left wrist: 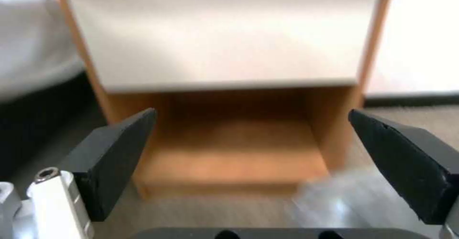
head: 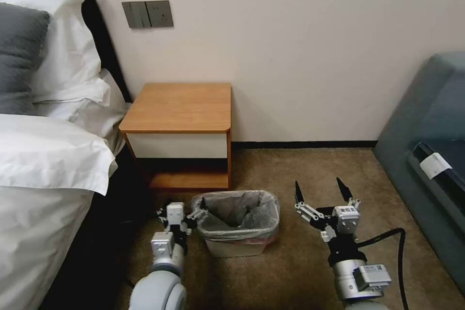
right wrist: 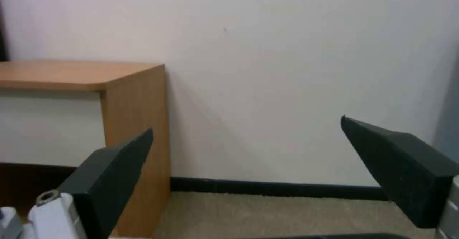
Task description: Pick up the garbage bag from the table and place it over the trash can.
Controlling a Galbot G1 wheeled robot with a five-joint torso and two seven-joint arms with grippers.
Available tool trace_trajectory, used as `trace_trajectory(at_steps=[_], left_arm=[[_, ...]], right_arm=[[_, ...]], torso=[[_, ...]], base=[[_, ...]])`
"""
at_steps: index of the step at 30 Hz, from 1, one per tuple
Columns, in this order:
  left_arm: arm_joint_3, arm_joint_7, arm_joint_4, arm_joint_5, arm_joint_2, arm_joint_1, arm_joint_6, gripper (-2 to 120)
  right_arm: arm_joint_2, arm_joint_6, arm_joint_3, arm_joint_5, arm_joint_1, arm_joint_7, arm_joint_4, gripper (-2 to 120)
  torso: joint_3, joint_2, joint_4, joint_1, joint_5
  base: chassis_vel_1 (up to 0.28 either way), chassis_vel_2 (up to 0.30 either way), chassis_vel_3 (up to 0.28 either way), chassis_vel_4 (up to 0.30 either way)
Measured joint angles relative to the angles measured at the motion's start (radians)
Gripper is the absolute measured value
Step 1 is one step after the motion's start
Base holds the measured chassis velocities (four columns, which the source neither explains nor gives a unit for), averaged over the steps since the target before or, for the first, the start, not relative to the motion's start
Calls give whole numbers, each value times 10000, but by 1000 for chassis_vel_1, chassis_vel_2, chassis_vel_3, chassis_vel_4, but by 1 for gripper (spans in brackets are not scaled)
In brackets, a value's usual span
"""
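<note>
While my left gripper (head: 190, 219) hangs low just beside the trash can (head: 238, 246), its fingers spread wide, the garbage bag (head: 240, 213) already lines that bin, folded over its rim, in front of the table (head: 180, 106); a pale blur by one fingertip is probably the bag. Right of the bin, my right gripper (head: 322, 190) gapes wide, holding nothing.

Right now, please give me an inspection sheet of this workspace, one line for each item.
Surface: table top bare.
Job's things: garbage bag lines the trash can, folded over its rim, on the carpet before the table.
Clutter: black object with a white band on the sofa.
Grippers: left gripper open, beside the can's left rim; right gripper open, apart to the can's right.
Cables: black cable loops by the right arm.
Surroundings: bed left, sofa right, wall switches.
</note>
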State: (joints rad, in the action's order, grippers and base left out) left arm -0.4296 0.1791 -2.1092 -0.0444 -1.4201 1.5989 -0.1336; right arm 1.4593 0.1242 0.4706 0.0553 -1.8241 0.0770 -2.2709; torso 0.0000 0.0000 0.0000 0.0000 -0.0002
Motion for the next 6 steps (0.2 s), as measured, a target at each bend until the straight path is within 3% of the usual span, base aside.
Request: trace_trajectory(at_steps=[3,6], left_arm=[[-789,-504,-482,-17,158,327,514,100],[-1137,-601,-882,-102,239,783,927,100]], right_arm=[[89,293,76,31,-259,-13,61,100],[305,649,161,108,-445,-10,136,100]], torso=[[0,0,1,0,1],[0,-1,0,0,1]], base=[[0,0,0,0],[0,0,0,0]])
